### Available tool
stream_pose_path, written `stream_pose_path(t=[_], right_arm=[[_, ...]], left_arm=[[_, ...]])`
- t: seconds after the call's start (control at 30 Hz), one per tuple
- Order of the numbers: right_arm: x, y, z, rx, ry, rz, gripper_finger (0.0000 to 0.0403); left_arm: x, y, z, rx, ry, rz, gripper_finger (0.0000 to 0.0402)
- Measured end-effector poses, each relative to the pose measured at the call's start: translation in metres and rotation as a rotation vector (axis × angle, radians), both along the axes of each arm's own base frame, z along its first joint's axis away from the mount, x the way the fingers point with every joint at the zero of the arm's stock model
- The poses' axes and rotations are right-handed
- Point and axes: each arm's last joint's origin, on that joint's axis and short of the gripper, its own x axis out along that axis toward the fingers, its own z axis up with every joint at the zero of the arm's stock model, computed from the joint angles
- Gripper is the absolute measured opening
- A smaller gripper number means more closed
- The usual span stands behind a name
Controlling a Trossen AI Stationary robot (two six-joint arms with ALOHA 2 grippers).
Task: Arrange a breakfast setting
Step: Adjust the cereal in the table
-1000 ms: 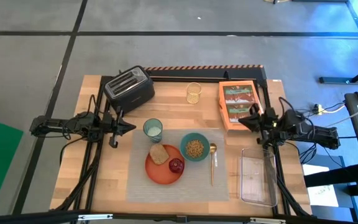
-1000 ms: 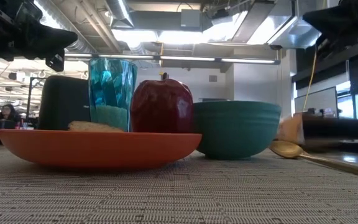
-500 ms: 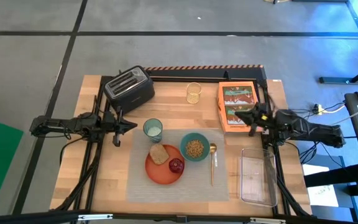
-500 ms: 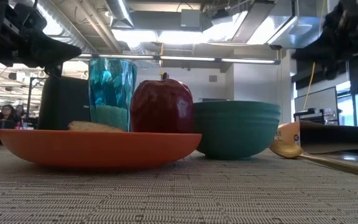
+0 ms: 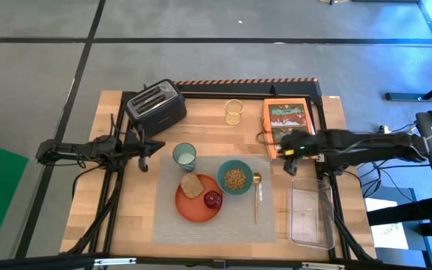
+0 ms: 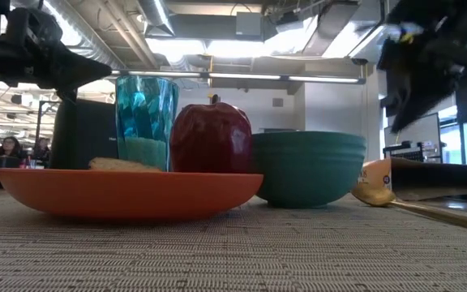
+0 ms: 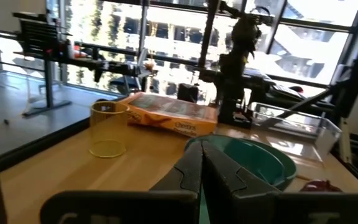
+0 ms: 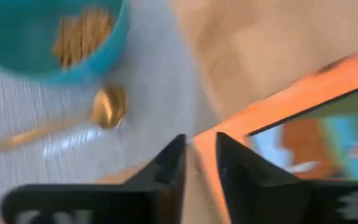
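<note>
The wooden table (image 5: 130, 217) has bare room at lower left beside the grey placemat (image 5: 163, 225). The left gripper (image 5: 158, 147), fingers pressed together, waits left of the tumbler (image 5: 184, 155). The right gripper (image 5: 285, 148), fingers slightly apart and holding nothing, hangs over the orange box (image 5: 286, 115) edge, right of the bowl (image 5: 235, 178).

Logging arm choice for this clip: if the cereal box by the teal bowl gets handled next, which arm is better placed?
Probably the right. The right gripper hangs at the near corner of the cereal box, fingers slightly apart, while the left gripper, shut, sits across the table beside the tumbler and toaster.
</note>
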Motion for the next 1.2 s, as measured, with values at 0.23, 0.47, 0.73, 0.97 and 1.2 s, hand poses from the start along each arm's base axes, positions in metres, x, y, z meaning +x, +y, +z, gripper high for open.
stream_pose_path(t=[0.23, 0.47, 0.73, 0.97, 1.2], right_arm=[[0.025, -0.002, -0.034, -0.016, 0.231, 0.001, 0.0209], [0.029, -0.008, -0.05, -0.163, 0.355, -0.171, 0.0259], [0.031, -0.013, -0.059, -0.296, 0.417, -0.273, 0.0216], [0.034, -0.013, -0.043, -0.303, 0.424, -0.308, 0.0084], [0.047, -0.016, 0.033, -0.363, 0.415, -0.335, 0.0015]], left_arm=[[0.0, 0.001, 0.0, -0.006, -0.005, 0.034, 0.0001], [0.0, 0.001, 0.0, -0.023, -0.009, 0.033, 0.0001], [0.0, 0.001, 0.0, -0.022, -0.009, 0.034, 0.0001], [0.0, 0.001, 0.001, -0.021, -0.009, 0.033, 0.0001], [0.0, 0.001, 0.001, -0.01, -0.006, 0.036, 0.0001]])
